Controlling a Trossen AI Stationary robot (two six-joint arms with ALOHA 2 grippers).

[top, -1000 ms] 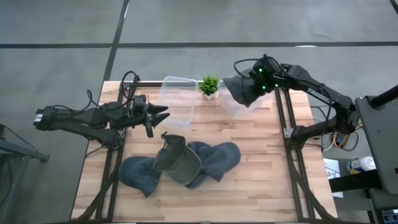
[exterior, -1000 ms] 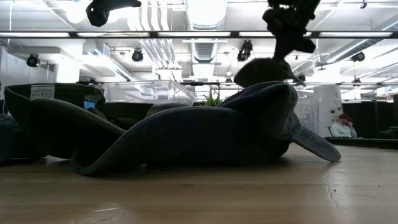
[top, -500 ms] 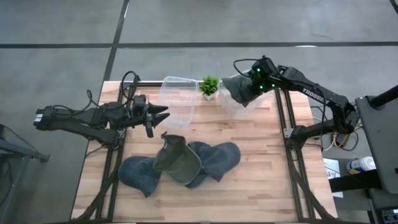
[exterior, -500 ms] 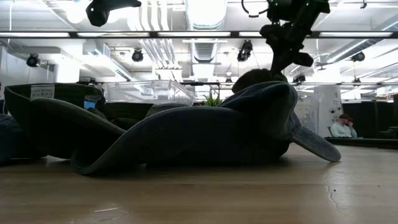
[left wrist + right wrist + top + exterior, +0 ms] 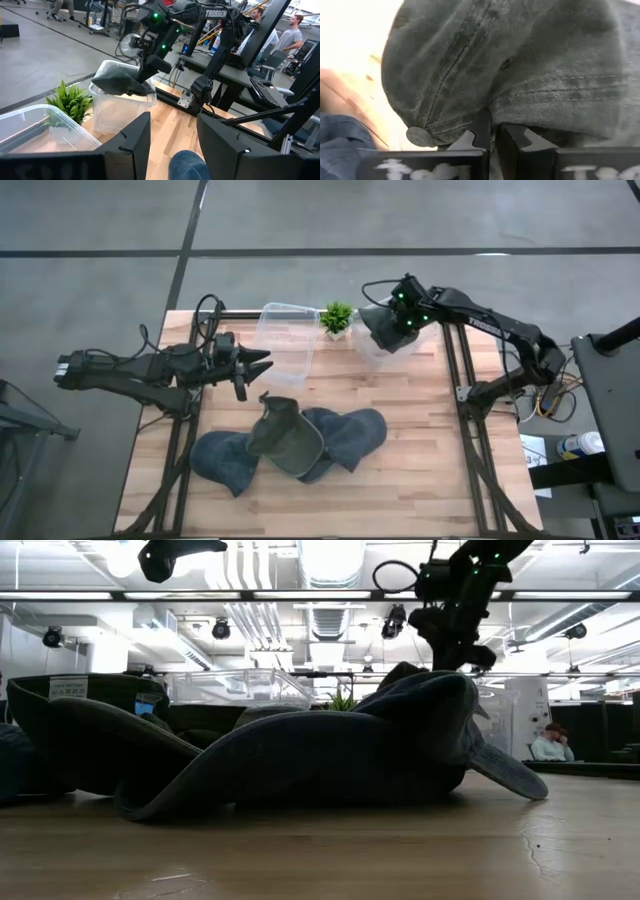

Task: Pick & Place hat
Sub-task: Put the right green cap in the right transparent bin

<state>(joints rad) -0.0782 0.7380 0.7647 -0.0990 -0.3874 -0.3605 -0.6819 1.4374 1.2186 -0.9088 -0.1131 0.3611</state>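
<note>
Currently you are in the placing step: your right gripper (image 5: 392, 328) holds the grey cap (image 5: 122, 80), jaws pinching its fabric, over the clear bin (image 5: 117, 112) beside the small plant (image 5: 337, 317). Next, I judge, lower and release. The left gripper (image 5: 252, 365) waits, jaws spread, above the worktop (image 5: 400, 470).

Both slim black jointed arms are trailing looped black cables; the right arm (image 5: 480, 323) is glowing with green lights and showing white lettering.
</note>
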